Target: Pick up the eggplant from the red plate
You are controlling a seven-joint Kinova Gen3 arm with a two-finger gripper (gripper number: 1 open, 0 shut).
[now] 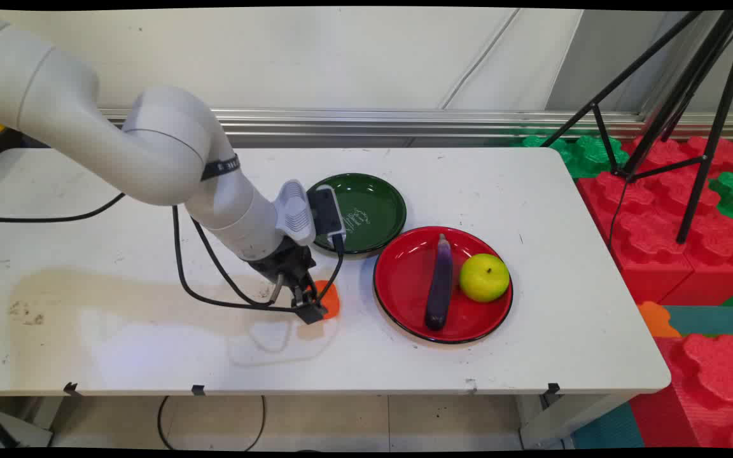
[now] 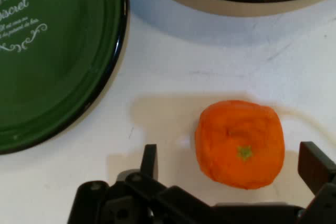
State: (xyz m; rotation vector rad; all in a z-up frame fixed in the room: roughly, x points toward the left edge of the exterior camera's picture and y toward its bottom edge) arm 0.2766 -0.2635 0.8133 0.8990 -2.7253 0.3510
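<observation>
The gripper (image 2: 233,163) is straddling the orange (image 2: 240,143) with fingers spread (neither touching yet), so centring before closing is looking wise.

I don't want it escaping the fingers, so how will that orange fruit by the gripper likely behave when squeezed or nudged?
The orange looks rounded with a dimpled, matte skin, so it probably grips reasonably well. Sitting loose on the white table between the open gripper's fingers, it may roll if pushed off-centre. Its slightly squarish, flattened shape suggests it settles rather than rolling far.
</observation>
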